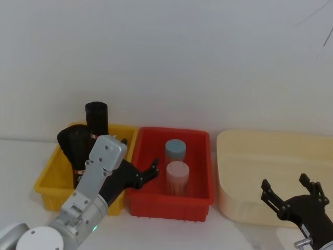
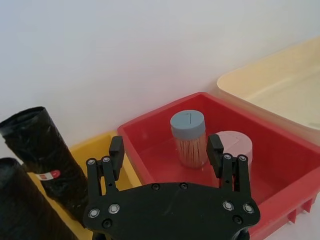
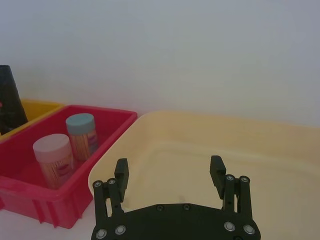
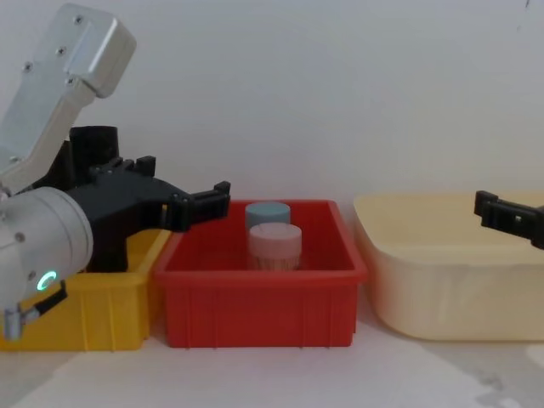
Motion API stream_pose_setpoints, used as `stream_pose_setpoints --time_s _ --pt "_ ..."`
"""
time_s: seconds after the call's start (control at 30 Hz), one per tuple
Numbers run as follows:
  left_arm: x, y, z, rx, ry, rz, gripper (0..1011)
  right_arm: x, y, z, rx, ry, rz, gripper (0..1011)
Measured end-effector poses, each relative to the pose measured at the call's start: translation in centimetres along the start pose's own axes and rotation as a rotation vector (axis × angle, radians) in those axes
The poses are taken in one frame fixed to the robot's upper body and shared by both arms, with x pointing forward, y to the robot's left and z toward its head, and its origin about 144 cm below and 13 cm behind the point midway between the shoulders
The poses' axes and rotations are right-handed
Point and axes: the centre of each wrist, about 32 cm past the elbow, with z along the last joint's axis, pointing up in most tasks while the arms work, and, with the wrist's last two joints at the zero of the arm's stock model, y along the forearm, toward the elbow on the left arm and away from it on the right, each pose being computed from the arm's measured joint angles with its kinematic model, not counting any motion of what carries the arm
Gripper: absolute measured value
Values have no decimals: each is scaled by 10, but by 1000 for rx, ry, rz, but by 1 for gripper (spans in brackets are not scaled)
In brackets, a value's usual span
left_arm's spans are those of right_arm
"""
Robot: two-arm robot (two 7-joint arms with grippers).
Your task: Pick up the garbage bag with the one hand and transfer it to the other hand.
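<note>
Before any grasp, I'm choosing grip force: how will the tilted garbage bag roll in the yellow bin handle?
The garbage bag looks like tightly rolled, crinkled film: probably firm but slippery. Cylindrical and tilted in the yellow bin, it may tip or roll if nudged.

No writing can be read anywhere. A black roll (image 2: 42,150) carries a small red-and-white tag (image 2: 50,174), its marks too small to make out. The pink-lidded jar (image 3: 52,159) bears faint reddish print (image 3: 62,168), likewise illegible.
</note>
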Motion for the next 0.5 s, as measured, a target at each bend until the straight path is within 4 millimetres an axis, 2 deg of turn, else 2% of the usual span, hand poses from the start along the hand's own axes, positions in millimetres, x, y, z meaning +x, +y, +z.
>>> stream_pose_setpoints --time_s 0.23,0.47,0.5 --pt "1 -8 13 -9 6 -24 1001 2 3 4 7 17 5 1002" --pt "15 -14 46 -31 19 -46 1001 -1 18 25 35 60 30 1002" --pt "15 -14 46 -31 19 -46 1001 -2 21 28 40 64 35 1002"
